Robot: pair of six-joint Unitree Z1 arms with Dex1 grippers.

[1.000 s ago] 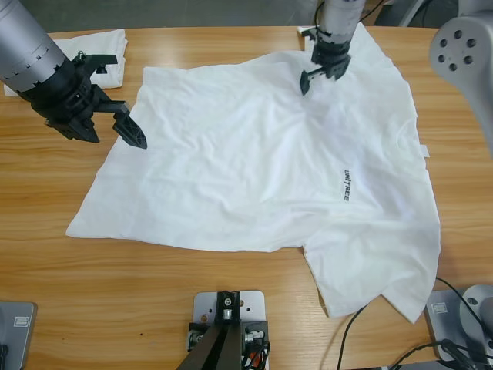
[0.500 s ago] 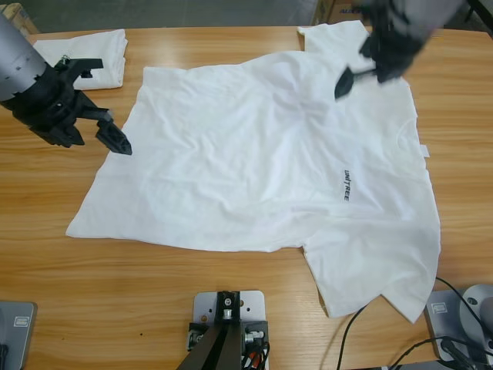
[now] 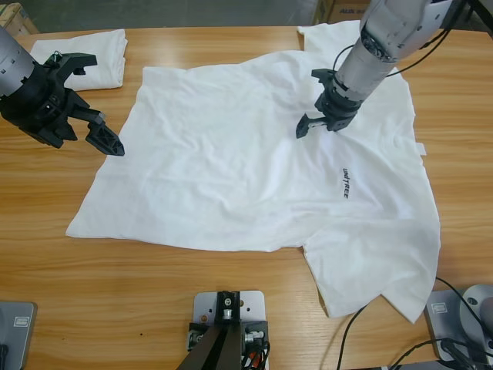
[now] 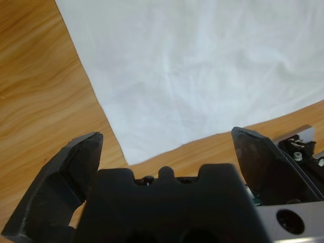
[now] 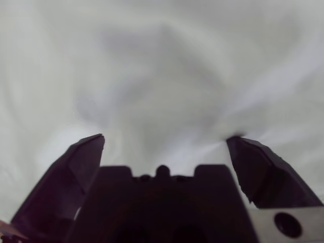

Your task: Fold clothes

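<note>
Both pairs of jaws stood wide and held nothing. The left gripper (image 3: 98,127) hung over bare tabletop (image 3: 154,293) just beside the hem of the spread white T-shirt (image 3: 231,169); the right gripper (image 3: 320,123) was down on its chest. A folded shirt (image 3: 108,54) lay at the far corner. To fold cleanly, each should probably pinch an edge, not mid-cloth. Half a second before, the right gripper was nearer the collar; the left had drawn slightly outward.

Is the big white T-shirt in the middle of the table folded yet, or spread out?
Spread out. The T-shirt lies flat and open on the table, both sleeves and hem visible, only wrinkled, with no layer doubled over.
</note>
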